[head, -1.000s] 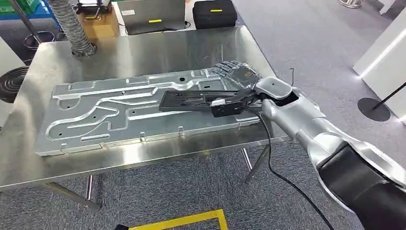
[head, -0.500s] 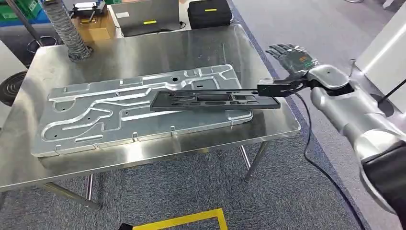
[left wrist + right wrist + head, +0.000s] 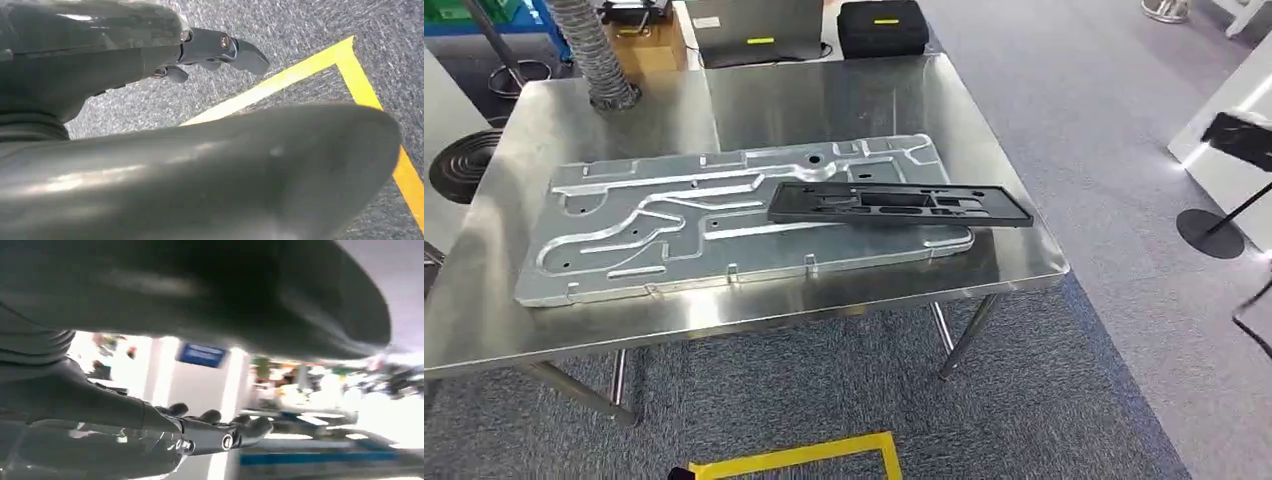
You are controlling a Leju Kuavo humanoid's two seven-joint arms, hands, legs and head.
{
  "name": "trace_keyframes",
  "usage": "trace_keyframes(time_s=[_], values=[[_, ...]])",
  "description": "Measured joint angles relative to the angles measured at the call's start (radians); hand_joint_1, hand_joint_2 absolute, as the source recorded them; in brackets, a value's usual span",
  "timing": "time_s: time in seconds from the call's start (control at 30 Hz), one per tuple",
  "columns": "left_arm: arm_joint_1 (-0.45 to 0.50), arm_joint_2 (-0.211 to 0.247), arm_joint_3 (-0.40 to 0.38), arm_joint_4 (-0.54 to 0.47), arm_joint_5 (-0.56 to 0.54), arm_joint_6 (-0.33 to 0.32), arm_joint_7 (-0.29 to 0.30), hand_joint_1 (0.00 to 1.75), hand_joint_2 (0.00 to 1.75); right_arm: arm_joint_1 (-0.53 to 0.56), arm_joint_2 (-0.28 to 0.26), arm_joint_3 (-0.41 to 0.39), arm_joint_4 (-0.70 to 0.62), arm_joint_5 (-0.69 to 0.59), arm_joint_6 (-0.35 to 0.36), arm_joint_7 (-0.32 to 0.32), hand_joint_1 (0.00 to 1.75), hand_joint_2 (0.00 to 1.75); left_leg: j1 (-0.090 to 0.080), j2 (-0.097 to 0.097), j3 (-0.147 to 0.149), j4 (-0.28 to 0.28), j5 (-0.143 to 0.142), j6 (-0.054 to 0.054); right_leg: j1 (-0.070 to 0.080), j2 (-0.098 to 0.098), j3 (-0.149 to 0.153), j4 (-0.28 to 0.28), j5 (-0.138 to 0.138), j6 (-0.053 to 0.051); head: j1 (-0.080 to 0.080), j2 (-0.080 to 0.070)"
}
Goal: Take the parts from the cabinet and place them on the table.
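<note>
Black frame [image 3: 900, 205] on metal panel [image 3: 724, 225], left hand [image 3: 150, 55] and right hand [image 3: 150, 425] empty, fingers apart

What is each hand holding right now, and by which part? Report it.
Nothing is held. The left hand and right hand are both empty; the black frame lies released on the metal panel.

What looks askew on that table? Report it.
The black frame lies on the metal panel, and its right end juts past the panel's edge toward the table corner. It lies slightly slanted to the panel. Nothing looks damaged.
</note>
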Motion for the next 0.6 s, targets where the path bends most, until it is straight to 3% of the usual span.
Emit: trace_keyframes(time_s=[0.03,0.07,0.1,0.17,0.2,0.23,0.27,0.33,0.37,0.4,0.47,0.53,0.57,0.6], values=[[0.0,0.0,0.002,0.0,0.0,0.002,0.001,0.0,0.0,0.053,-0.013,-0.037,0.012,-0.037,-0.021,-0.008,0.0,0.0,0.0,0.0,-0.008,0.0,0.005,0.0,-0.002,0.0,-0.022,0.069,-0.031,0.004,0.0,0.0],[0.0,0.0,0.003,0.0,0.0,0.004,0.001,0.0,0.0,0.103,-0.022,-0.068,0.024,-0.069,-0.039,-0.017,0.0,0.0,0.0,-0.001,-0.015,0.001,0.01,-0.001,-0.004,0.0,-0.026,0.095,-0.036,0.007,0.0,0.0],[-0.001,0.0,0.004,0.0,0.0,0.005,0.001,0.0,0.0,0.166,-0.03,-0.103,0.033,-0.101,-0.06,-0.026,0.0,0.0,0.0,-0.001,-0.023,0.001,0.016,-0.002,-0.009,0.0,-0.005,0.074,-0.019,0.008,0.0,0.0],[-0.005,0.0,0.005,0.0,-0.003,0.005,0.0,0.0,0.0,0.288,-0.042,-0.184,0.044,-0.155,-0.093,-0.052,0.0,0.0,0.001,-0.003,-0.038,0.005,0.025,-0.007,-0.012,-0.001,0.094,-0.078,0.046,0.008,0.0,0.0],[-0.008,0.0,0.005,0.0,-0.005,0.005,0.0,0.0,0.0,0.35,-0.043,-0.239,0.05,-0.186,-0.111,-0.07,0.0,0.0,0.001,-0.004,-0.046,0.01,0.03,-0.013,-0.014,-0.003,0.162,-0.183,0.07,0.006,0.0,0.0],[-0.011,0.001,0.005,0.0,-0.009,0.007,0.001,0.0,0.0,0.407,-0.041,-0.291,0.054,-0.207,-0.128,-0.084,0.0,0.0,-0.001,-0.006,-0.051,0.01,0.035,-0.02,-0.009,-0.004,0.187,-0.224,0.053,-0.001,0.0,0.0],[-0.013,0.001,0.005,0.0,-0.01,0.008,0.001,0.0,0.0,0.472,-0.035,-0.335,0.056,-0.222,-0.142,-0.096,0.0,0.0,-0.001,-0.006,-0.048,0.006,0.041,-0.027,0.0,0.002,0.174,-0.212,0.079,-0.009,0.0,0.0],[-0.017,0.002,0.004,0.0,-0.012,0.008,0.011,0.0,0.0,0.549,-0.007,-0.422,0.067,-0.249,-0.146,-0.105,0.0,0.0,-0.001,-0.006,-0.052,0.004,0.052,-0.041,0.006,-0.002,0.169,-0.213,0.077,-0.021,0.001,0.0],[-0.017,0.002,0.003,0.0,-0.013,0.008,0.017,0.0,0.0,0.595,0.018,-0.466,0.071,-0.258,-0.157,-0.111,0.0,0.0,-0.001,-0.005,-0.054,0.001,0.059,-0.049,0.007,-0.001,0.165,-0.218,0.086,-0.032,0.001,0.0],[-0.017,0.005,0.001,0.0,-0.015,0.008,0.02,0.0,0.0,0.639,0.063,-0.514,0.078,-0.267,-0.161,-0.117,0.0,0.0,0.005,-0.003,-0.057,0.009,0.053,-0.054,-0.003,-0.002,0.156,-0.229,0.101,-0.045,0.0,0.0],[-0.017,0.01,-0.002,0.0,-0.018,0.008,0.023,0.0,0.0,0.712,0.132,-0.583,0.096,-0.284,-0.176,-0.137,0.0,0.0,0.002,0.0,-0.088,0.098,-0.069,-0.056,0.002,-0.005,0.132,-0.23,0.121,-0.063,0.0,0.0],[-0.018,0.016,-0.005,0.0,-0.011,0.011,0.03,0.0,0.0,0.776,0.221,-0.639,0.115,-0.291,-0.177,-0.142,0.0,0.0,-0.001,0.0,-0.118,0.242,-0.172,-0.06,0.005,-0.006,0.104,-0.228,0.142,-0.065,0.0,0.0],[-0.017,0.019,-0.005,0.0,-0.009,0.012,0.033,0.0,0.0,0.797,0.256,-0.661,0.124,-0.291,-0.177,-0.142,0.0,0.0,-0.001,0.001,-0.12,0.296,-0.182,-0.061,0.008,-0.004,0.087,-0.226,0.153,-0.067,0.0,0.0],[-0.016,0.025,-0.005,0.0,-0.008,0.015,0.037,0.0,0.0,0.817,0.298,-0.681,0.134,-0.292,-0.174,-0.14,0.0,0.0,-0.002,0.001,-0.104,0.307,-0.159,-0.059,0.012,-0.003,0.071,-0.223,0.163,-0.068,0.0,0.0]])
